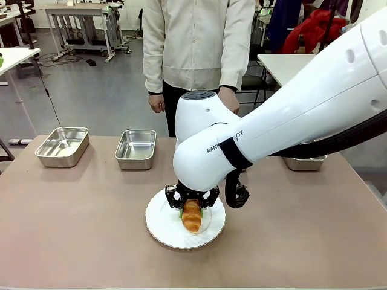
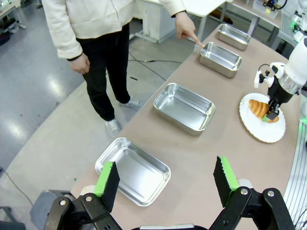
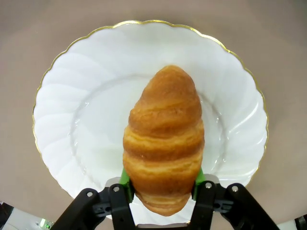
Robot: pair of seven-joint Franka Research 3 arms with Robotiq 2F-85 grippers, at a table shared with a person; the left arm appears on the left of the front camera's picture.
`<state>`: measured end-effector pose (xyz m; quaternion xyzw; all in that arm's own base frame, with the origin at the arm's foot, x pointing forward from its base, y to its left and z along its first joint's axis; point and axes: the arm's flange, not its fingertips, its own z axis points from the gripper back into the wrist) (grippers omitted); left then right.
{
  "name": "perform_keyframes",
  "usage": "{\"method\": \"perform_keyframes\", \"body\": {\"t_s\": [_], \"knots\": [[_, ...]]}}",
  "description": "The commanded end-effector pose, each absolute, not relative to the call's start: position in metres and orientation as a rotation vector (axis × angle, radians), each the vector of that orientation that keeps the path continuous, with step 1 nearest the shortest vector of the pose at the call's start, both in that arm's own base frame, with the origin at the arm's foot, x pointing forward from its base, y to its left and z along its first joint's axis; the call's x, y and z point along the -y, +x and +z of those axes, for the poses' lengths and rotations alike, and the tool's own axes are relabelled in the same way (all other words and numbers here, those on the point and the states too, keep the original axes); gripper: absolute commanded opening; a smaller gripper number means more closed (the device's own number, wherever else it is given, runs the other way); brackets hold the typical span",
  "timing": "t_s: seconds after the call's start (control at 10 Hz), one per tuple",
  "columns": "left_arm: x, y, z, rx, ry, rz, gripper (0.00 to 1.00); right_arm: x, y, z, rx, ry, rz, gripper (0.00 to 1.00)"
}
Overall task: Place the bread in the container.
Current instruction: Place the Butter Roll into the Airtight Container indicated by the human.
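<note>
The bread [image 3: 164, 139], a golden-brown croissant, lies on a white scalloped plate [image 3: 72, 120] with my right gripper [image 3: 163, 184] shut on its far end, green pads pressed against both sides. From the front, the right gripper [image 1: 192, 202] reaches down over the bread [image 1: 191, 217] on the plate [image 1: 163, 232] at the table's middle front. Several steel pans stand in a row. A person's finger [image 2: 195, 40] points at one container [image 2: 220, 58]. My left gripper [image 2: 167, 179] hangs open high up, tilted toward the nearest pan [image 2: 133, 170].
More pans sit along the far edge [image 1: 62, 146], [image 1: 136, 148], with one partly behind my right arm [image 1: 304, 162]. The person [image 1: 196, 42] stands at the far side. Bare tabletop lies to either side of the plate.
</note>
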<state>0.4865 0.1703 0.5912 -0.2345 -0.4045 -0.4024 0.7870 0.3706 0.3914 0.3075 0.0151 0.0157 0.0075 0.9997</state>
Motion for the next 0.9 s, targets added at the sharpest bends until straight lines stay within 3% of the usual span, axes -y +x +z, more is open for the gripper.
{"method": "perform_keyframes", "body": {"t_s": [0.0,0.4,0.8], "knots": [[-0.169,0.486,0.592,0.879,-0.51,-0.87,1.0,-0.391,0.37,0.305,-0.035,0.028,0.019,0.54],[-0.169,0.486,0.592,0.879,-0.51,-0.87,1.0,-0.387,0.377,0.319,-0.022,0.029,0.042,0.54],[-0.169,0.486,0.592,0.879,-0.51,-0.87,1.0,-0.371,0.416,0.4,0.034,0.054,0.089,0.54]]}}
